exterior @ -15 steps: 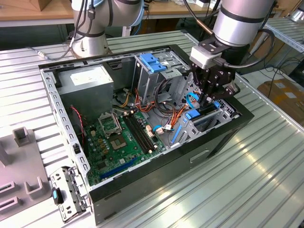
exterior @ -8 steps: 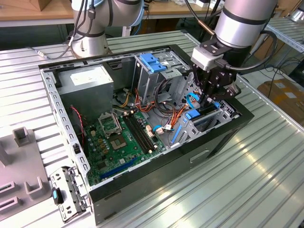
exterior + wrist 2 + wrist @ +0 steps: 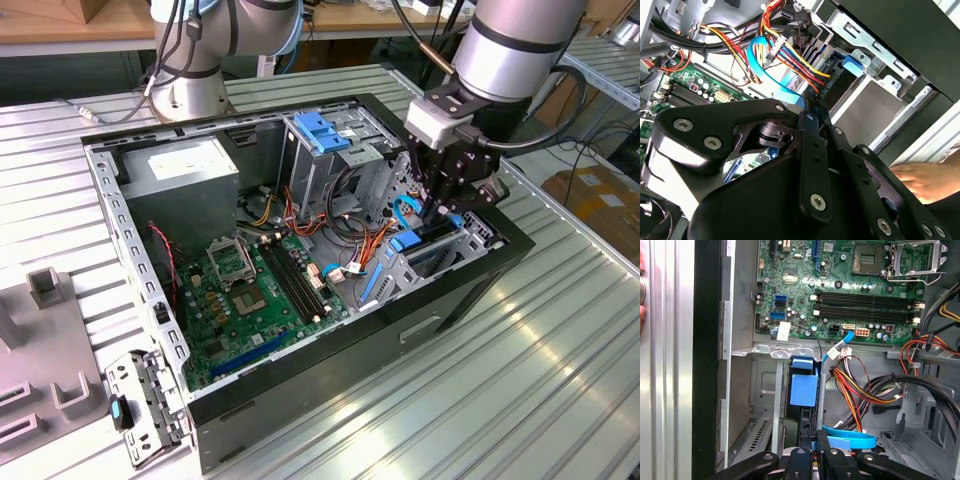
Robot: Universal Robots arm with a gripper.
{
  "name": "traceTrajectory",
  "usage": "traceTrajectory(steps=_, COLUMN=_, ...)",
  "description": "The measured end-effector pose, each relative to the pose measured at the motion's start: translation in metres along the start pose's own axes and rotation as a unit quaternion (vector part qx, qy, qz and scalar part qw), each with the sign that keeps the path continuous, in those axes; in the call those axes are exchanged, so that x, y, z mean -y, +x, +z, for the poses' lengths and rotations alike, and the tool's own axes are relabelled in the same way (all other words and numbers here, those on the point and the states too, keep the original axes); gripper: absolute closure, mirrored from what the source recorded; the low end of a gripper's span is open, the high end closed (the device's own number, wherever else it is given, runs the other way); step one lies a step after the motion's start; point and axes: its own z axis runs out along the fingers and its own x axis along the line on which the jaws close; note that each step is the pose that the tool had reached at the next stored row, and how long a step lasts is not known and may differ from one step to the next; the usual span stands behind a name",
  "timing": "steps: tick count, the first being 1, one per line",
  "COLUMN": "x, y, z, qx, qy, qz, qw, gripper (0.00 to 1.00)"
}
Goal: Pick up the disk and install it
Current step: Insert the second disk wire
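I see my gripper (image 3: 440,208) lowered into the drive cage (image 3: 425,255), clenched on the disk (image 3: 803,390), blue rail showing.

**Ribbed metal bench, wooden desks behind**

The scene was set on a ribbed aluminium worktable (image 3: 480,380), across which bright patches of light were reflected. Along the far edge, wooden desks (image 3: 60,25) were seen. A cardboard box (image 3: 600,195) was placed on the floor at the exterior view's right. Grey moulded fixtures (image 3: 45,290) were laid out at the exterior view's left.
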Motion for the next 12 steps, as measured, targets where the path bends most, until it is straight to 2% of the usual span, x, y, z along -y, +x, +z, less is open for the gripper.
traceTrajectory(steps=6, x=-0.0002, y=0.0044, z=0.0005, qx=0.0001, qy=0.0, qz=0.0, qw=1.0, gripper=0.84)
traceTrajectory(steps=12, x=-0.0004, y=0.0046, z=0.0018, qx=-0.0001, qy=0.0, qz=0.001, qw=1.0, gripper=0.84)
